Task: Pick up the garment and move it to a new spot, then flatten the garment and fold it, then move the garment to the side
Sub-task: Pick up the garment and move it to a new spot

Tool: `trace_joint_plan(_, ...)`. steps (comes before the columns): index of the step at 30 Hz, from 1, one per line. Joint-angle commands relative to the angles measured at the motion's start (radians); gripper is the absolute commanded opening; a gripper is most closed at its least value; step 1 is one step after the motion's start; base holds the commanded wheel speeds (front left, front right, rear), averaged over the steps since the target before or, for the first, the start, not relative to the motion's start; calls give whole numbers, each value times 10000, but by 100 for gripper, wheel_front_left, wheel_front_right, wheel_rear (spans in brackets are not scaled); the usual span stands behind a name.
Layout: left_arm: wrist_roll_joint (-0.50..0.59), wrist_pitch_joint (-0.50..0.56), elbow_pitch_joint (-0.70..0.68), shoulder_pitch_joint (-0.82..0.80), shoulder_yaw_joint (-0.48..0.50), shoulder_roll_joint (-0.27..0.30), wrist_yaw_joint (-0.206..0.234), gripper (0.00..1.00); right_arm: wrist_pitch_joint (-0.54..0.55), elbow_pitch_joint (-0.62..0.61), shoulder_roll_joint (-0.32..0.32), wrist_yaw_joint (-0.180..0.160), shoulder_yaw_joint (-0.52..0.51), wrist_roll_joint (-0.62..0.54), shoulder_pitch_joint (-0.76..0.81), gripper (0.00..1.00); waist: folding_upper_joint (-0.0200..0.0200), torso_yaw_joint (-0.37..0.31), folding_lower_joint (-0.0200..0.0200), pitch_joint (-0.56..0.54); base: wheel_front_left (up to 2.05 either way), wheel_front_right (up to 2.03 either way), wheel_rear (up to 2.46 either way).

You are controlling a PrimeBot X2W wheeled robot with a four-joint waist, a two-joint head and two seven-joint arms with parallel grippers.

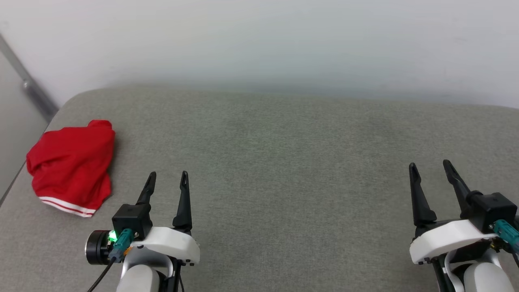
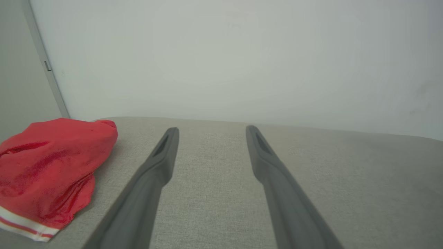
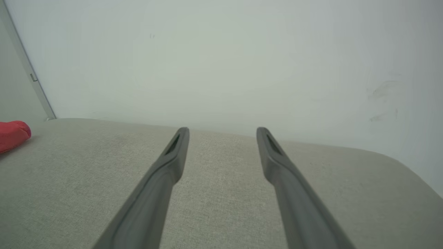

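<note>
Head cam: set high, looks fwd & down on the grey woven-fabric padded surface [image 1: 284, 162], with the plain white wall [image 1: 259, 40] across the top. It's wide enough to take in the left gripper [image 1: 168, 174] at lower left & the right gripper [image 1: 429, 163] at lower right.

Left wrist cam: low, close to the fabric, faces the wall along its two long dark fingers [image 2: 162, 159].

Right wrist cam: same low pose, further right, along its own dark fingers [image 3: 173, 155].

All 3 share the wall, the surface & the crumpled bright red jersey with white-and-red striped hem [image 1: 71, 166]. It's near in left wrist view, a far-left sliver in right wrist view.

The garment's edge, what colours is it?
Trim: white with a red line, best seen in the left wrist view.
</note>
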Motion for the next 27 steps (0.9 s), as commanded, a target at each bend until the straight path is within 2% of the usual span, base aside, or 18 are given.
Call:
trace_joint_plan(1,46,-25,25,-152,71,20,37,100,40,-123,34,-3,90,-8,0,100,0,423,0,95,0,0,0)
trace_joint_plan(14,83,-24,-238,64,860,17,134,100,330,-848,27,-3,785,-20,-36,100,0,2708,0,354,0,0,0)
trace_joint_plan(27,-67,-25,-364,228,1001,14,201,100,474,-1133,29,-5,972,-70,-3,100,0,4049,0,440,0,0,0)
